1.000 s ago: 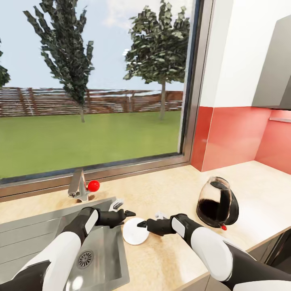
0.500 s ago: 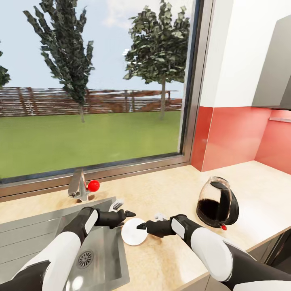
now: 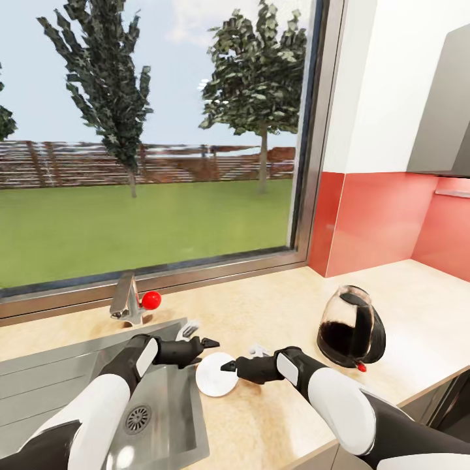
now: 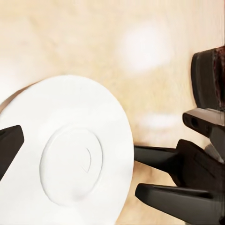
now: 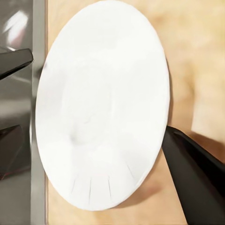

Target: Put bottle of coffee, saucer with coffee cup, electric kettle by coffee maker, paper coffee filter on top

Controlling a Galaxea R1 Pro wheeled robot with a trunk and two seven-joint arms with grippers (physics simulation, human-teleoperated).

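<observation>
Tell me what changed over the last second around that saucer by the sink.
The right gripper slid a little toward the sink, jaws now at the saucer's right edge; the saucer shifted slightly the same way. No clear grasp shows. The left gripper kept its place at the saucer's far edge, and the coffee maker and faucet stayed put.

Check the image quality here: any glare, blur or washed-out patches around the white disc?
Head view: sharp and evenly daylit, the white disc on the countertop between the left gripper and right gripper. Left wrist view: a soft pale glare patch on the wood, disc relief still readable. Right wrist view: the disc is nearly blown out, its folds faint; bright reflection on the steel sink.
</observation>
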